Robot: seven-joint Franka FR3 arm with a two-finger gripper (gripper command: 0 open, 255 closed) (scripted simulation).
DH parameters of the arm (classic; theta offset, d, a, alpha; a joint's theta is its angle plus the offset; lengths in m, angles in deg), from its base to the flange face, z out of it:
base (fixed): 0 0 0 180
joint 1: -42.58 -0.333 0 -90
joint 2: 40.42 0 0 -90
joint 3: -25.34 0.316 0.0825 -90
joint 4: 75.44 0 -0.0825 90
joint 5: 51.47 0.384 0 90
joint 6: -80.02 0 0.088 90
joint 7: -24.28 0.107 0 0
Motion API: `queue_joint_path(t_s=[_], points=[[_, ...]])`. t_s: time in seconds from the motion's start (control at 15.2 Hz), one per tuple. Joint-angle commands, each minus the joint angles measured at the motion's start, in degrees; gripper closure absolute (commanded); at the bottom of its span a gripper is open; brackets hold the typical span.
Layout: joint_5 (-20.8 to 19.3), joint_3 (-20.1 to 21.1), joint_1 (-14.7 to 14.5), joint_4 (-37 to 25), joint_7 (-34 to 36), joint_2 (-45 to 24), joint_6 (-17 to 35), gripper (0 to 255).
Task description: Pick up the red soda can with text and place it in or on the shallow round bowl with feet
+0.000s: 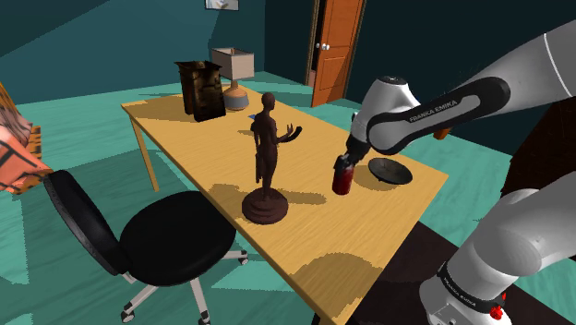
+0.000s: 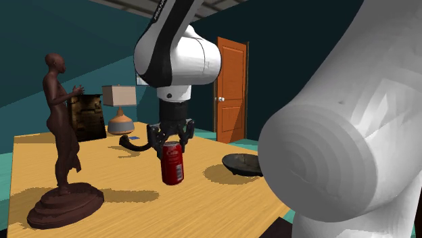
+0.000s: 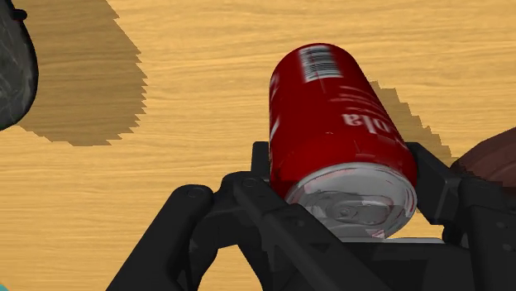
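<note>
Red can [image 3: 335, 124], seemingly white lettering

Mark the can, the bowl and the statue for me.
can [image 2: 172, 163]: second exterior view, red side wall.
bowl [image 2: 238, 164]: second exterior view, outer wall.
statue [image 2: 59, 108]: second exterior view, torso.

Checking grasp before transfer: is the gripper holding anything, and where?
The gripper clasps the red soda can by its sides, near the lidded top end.
</note>
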Motion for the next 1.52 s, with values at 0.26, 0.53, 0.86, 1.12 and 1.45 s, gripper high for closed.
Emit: queue_joint_path(t_s=[0.26, 0.53, 0.86, 1.12, 1.45], points=[[0.28, -0.21, -0.21, -2.63, -0.28, 3.07, -5.70, 255], [0.40, -0.36, -0.30, -4.51, -0.47, 4.90, -9.40, 255], [0.17, -1.74, 0.25, -6.28, -2.20, 6.74, -12.99, 255], [-1.17, -6.77, 2.69, -6.42, -8.50, 7.60, -13.92, 255], [-2.74, -13.00, 5.61, -8.22, -16.31, 6.98, -15.00, 255]])
